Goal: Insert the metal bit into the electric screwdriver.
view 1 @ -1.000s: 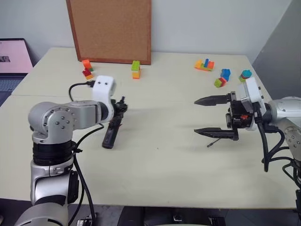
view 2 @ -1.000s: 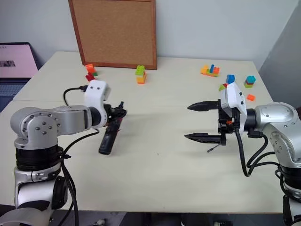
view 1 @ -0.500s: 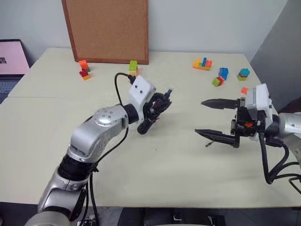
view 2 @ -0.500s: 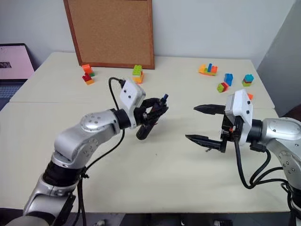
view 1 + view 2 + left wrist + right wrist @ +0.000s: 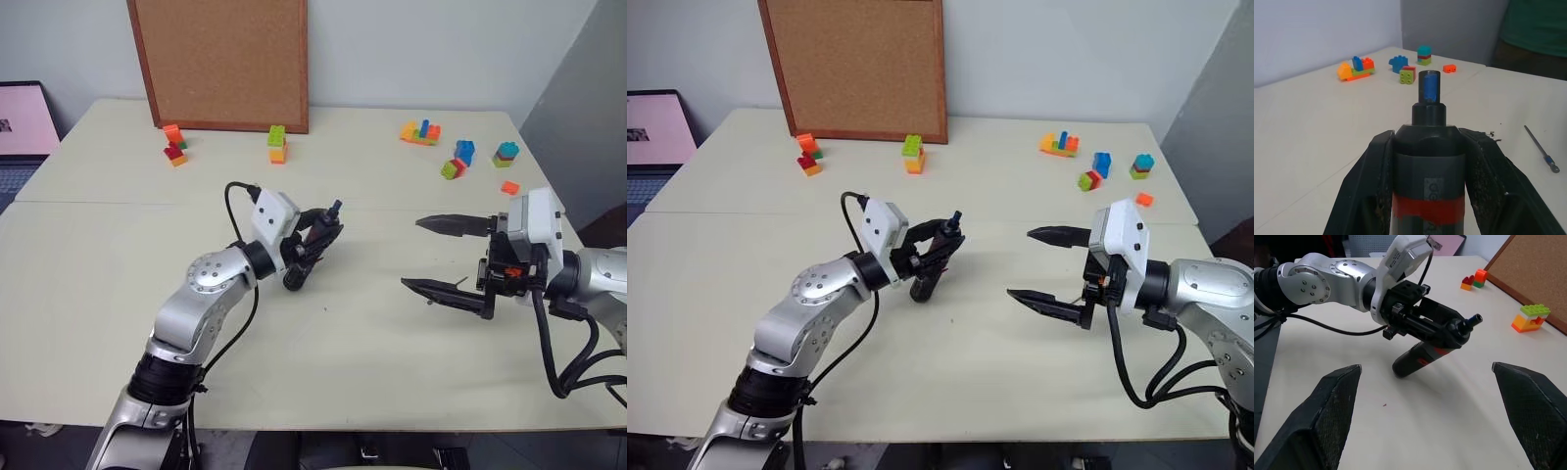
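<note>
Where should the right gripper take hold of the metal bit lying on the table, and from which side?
Grip the metal bit mid-shaft from above, the right gripper's fingers closing across it. It lies flat on the table, thin and straight, so only its long sides offer purchase; leave one end free.

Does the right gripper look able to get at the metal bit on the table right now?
Probably yes. The right gripper stands open and empty, and the metal bit lies bare on the table close by its lower finger, with nothing over it; it would need to dip down.
</note>
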`<state>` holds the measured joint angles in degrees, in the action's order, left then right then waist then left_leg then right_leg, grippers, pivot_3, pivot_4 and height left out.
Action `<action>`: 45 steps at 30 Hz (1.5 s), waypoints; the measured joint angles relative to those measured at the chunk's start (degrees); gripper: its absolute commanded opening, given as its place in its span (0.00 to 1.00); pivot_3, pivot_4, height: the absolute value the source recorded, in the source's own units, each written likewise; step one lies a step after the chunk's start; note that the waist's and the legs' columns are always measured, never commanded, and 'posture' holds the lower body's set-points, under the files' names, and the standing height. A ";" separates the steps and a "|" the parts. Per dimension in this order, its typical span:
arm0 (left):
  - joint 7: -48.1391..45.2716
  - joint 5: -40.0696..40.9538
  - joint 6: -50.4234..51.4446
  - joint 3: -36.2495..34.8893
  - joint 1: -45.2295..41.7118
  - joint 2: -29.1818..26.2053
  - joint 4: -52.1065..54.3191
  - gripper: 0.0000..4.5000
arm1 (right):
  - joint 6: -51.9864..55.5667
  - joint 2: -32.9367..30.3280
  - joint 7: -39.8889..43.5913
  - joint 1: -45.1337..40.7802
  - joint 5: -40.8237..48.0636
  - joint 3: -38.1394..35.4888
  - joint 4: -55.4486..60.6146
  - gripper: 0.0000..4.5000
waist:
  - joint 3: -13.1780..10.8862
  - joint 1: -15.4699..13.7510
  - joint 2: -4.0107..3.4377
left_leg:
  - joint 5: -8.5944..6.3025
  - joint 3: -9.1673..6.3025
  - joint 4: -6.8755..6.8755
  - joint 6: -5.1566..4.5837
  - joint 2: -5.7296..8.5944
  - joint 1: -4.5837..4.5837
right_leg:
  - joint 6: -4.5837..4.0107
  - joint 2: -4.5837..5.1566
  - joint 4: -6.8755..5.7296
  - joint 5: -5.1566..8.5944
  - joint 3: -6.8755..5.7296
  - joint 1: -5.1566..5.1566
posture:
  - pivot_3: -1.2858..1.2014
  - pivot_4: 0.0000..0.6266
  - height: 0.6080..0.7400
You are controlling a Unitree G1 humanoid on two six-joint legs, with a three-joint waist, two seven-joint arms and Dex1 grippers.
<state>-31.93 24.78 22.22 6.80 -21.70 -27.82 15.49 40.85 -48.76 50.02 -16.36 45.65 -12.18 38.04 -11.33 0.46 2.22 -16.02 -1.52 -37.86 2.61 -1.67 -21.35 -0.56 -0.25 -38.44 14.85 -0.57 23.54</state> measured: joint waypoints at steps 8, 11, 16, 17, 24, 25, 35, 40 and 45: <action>-1.08 2.40 3.09 -5.83 4.96 -3.94 5.91 0.37 | 0.98 -0.92 1.28 -0.16 3.11 0.14 -0.02 1.00 | 0.00 0.19 -0.01 | -0.01 0.01 0.07 -0.01 -0.04 0.37 | -0.03 -0.27 -0.20 0.01 0.01 -0.09 | 0.52 0.24 1.00; -1.43 4.03 4.87 -9.20 8.05 -6.66 8.96 0.37 | 0.89 -0.99 1.66 -0.26 3.21 0.31 -0.19 1.00 | 0.00 0.75 -0.01 | -0.01 0.02 0.08 -0.01 -0.11 0.45 | -0.04 -0.33 -0.27 0.01 0.04 -0.11 | 0.52 0.24 1.00; -1.68 6.15 7.46 -12.20 10.11 -8.18 11.21 0.37 | 0.46 -0.99 2.36 -0.45 3.01 1.08 -0.60 1.00 | 0.00 1.08 -0.01 | -0.01 0.00 0.07 -0.01 -0.11 0.50 | -0.07 -0.35 -0.37 -0.01 0.02 -0.12 | 0.52 0.24 1.00; -1.90 7.04 8.10 -13.22 10.36 -8.24 11.21 0.37 | 0.24 -0.98 2.41 -0.46 2.87 1.11 -0.75 1.00 | 0.00 1.10 -0.02 | -0.01 0.00 0.07 -0.01 -0.11 0.51 | -0.07 -0.35 -0.38 -0.01 0.01 -0.12 | 0.52 0.24 1.00; -0.54 8.04 11.46 -13.61 8.94 -8.08 11.98 0.37 | -1.16 -0.97 2.59 -0.98 2.04 2.75 -2.30 1.00 | -0.01 1.06 -0.02 | -0.01 0.00 0.07 -0.01 -0.07 0.44 | -0.07 -0.36 -0.31 0.00 0.03 -0.11 | 0.52 0.24 1.00; 0.19 8.20 12.33 -13.45 8.34 -7.65 11.98 0.37 | -1.55 -0.99 2.72 -1.02 1.71 2.83 -2.31 1.00 | -0.01 1.06 -0.02 | -0.01 0.00 0.07 -0.01 -0.08 0.43 | -0.07 -0.36 -0.28 0.00 0.03 -0.11 | 0.52 0.24 1.00; 3.51 7.64 14.83 -7.90 -4.94 -0.63 11.80 0.36 | -3.88 -5.48 5.30 -0.50 -2.85 2.33 -4.67 1.00 | -0.05 -0.15 0.01 | -0.01 0.02 0.03 0.00 0.00 0.14 | -0.07 -0.35 -0.02 -0.01 0.03 -0.03 | 0.52 0.24 1.00; 1.45 6.26 11.90 -3.98 -6.56 1.95 11.42 0.36 | -4.31 -7.41 6.25 1.76 -3.93 0.13 -5.00 1.00 | -0.04 -0.23 -0.01 | 0.00 0.00 0.04 0.00 -0.07 -0.03 | -0.07 -0.36 0.29 -0.02 0.01 -0.03 | 0.52 0.24 1.00; -0.37 3.38 8.13 -2.03 -2.73 2.72 10.18 0.36 | -2.60 -8.44 5.34 6.40 -3.99 -3.44 -5.10 1.00 | -0.04 -0.41 -0.01 | -0.01 0.00 0.01 0.00 -0.08 -0.20 | -0.07 -0.31 0.41 -0.02 -0.02 0.00 | 0.52 0.24 1.00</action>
<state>-32.30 28.16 30.35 4.77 -24.42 -25.09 25.67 38.24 -57.21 55.36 -9.95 41.65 -15.62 32.94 -11.36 0.05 2.21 -16.03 -1.51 -37.85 2.61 -1.75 -21.55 -0.63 -0.56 -38.03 14.83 -0.58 23.54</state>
